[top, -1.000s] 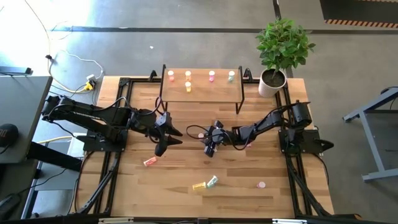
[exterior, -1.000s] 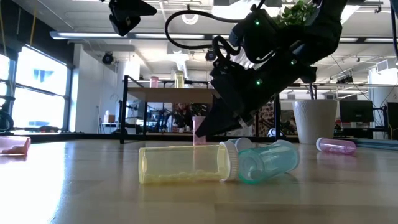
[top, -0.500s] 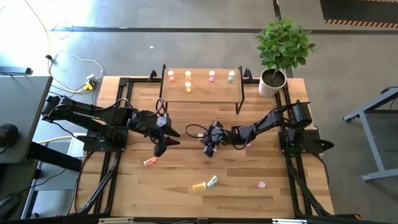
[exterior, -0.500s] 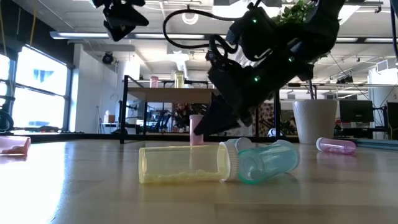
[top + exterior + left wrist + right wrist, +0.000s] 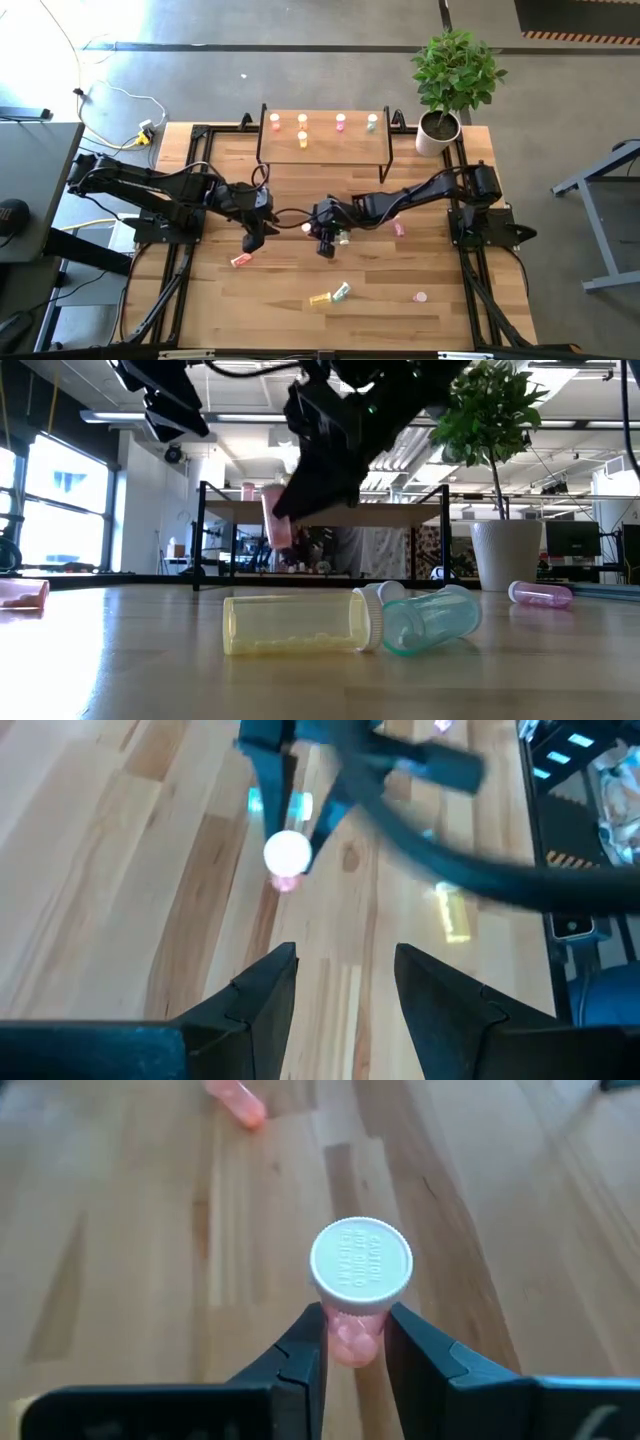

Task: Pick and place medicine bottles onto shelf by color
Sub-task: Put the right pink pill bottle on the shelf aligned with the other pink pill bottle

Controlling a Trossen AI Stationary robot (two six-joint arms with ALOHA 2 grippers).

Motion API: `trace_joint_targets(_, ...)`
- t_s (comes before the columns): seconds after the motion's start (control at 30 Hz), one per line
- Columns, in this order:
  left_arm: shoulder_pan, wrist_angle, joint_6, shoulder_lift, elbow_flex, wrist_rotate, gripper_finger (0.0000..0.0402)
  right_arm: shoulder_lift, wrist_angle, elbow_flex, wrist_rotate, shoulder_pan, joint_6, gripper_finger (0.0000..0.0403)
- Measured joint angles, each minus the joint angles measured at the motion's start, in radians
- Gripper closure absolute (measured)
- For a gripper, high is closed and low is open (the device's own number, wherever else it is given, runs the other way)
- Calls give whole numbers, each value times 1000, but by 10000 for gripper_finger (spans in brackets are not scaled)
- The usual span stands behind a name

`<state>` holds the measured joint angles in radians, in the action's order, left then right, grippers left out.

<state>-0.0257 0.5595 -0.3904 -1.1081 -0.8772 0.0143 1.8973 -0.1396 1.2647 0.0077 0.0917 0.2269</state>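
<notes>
The right gripper [image 5: 352,1342] has just closed on a pink bottle [image 5: 358,1285] and lifted it clear of the desk [image 5: 400,290], so it is ready to carry to the shelf [image 5: 325,135] at 12 o'clock. The right arm stretches low toward 9 o'clock. The left gripper [image 5: 340,975] hovers nearby, half open and empty.

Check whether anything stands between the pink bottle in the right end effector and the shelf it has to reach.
Nothing visible does. The right end effector holds the pink bottle above mid-table, and the high view shows only bare tabletop between it and the shelf. The left end effector hangs to its side, away from that path.
</notes>
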Motion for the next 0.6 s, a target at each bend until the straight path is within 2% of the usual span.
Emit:
trace_joint_targets(0.3,2,-4,68,-48,0,4,241,0,-150,158,-93,0,-8,330)
trace_joint_targets(0.6,65,-133,133,-156,0,131,241,0,-205,181,-155,0,43,331)
